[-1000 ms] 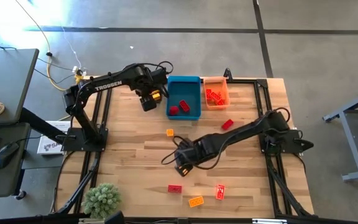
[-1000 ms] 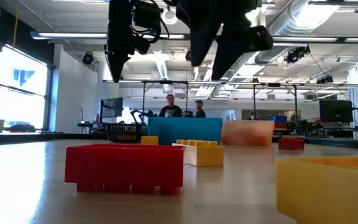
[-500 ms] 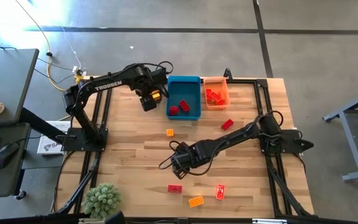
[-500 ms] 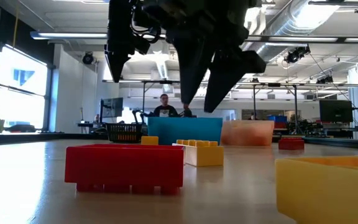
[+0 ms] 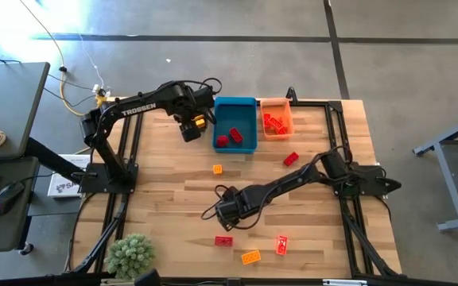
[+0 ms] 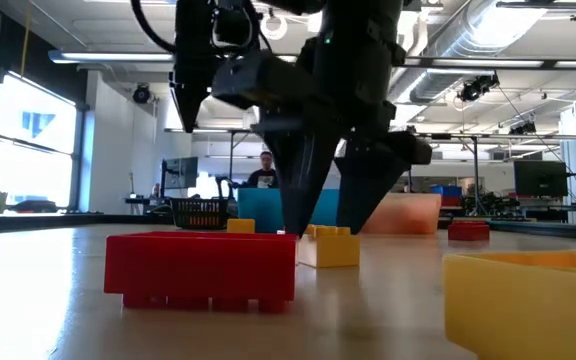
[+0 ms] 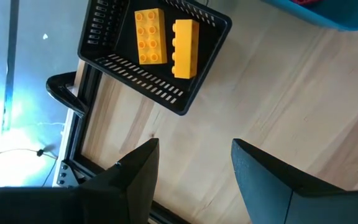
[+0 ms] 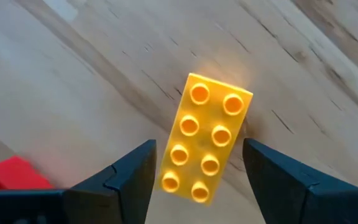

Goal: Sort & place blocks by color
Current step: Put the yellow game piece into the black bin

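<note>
Wooden counter, frame centre: my right jaws open, straddling a yellow block; left jaws open near the black bin.

My bench is pale wooden planking with a dark frame along its sides. Three bins stand at its far edge: a black bin, a blue bin and an orange bin. Loose blocks lie on the wood: an orange block, a red block, and near the front another red block, a yellow block and one more red block. A small green plant sits at a front corner.
</note>
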